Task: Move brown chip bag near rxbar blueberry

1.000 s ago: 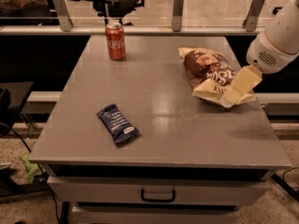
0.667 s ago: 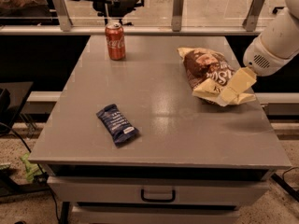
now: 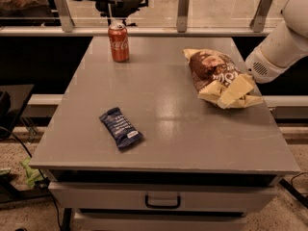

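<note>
The brown chip bag (image 3: 214,71) lies on the right side of the grey table (image 3: 163,105), dark brown in the middle with pale cream ends. The rxbar blueberry (image 3: 121,128), a small dark blue wrapper with a white patch, lies flat at the front left, well apart from the bag. My gripper (image 3: 236,89) comes in from the right on the white arm (image 3: 276,47) and sits at the bag's near right end, low over it or touching it. I cannot tell whether it holds the bag.
A red soda can (image 3: 118,42) stands upright at the table's back left. A railing with metal posts (image 3: 182,8) runs behind the table. A drawer with a handle (image 3: 162,201) is below the front edge.
The gripper has moved a little left and down onto the near end of the chip bag. The bag, the bar and the can have not moved.
</note>
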Available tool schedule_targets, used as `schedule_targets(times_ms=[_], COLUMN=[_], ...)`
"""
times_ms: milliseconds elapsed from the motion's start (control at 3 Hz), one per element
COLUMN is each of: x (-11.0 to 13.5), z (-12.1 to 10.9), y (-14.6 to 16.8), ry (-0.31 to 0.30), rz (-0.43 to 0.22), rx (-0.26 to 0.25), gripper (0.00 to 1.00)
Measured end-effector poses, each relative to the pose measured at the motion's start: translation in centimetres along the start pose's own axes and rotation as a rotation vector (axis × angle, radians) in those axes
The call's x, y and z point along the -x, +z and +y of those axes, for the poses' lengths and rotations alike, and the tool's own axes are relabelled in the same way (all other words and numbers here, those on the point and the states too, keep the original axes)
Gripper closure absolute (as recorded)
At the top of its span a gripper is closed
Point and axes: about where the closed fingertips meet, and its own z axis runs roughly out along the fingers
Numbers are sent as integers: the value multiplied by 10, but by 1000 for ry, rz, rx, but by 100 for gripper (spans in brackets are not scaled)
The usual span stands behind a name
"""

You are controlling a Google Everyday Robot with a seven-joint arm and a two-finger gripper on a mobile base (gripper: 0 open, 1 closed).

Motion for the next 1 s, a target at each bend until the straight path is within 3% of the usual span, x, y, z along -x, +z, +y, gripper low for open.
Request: schedule_targets(times_ms=[333, 667, 1000], x=[3, 16, 38], z=[2, 10, 27], y=[5, -1, -12], ry=[4, -36, -113], rz=[-8, -23, -52], rx=[18, 30, 46], gripper=[44, 67, 91])
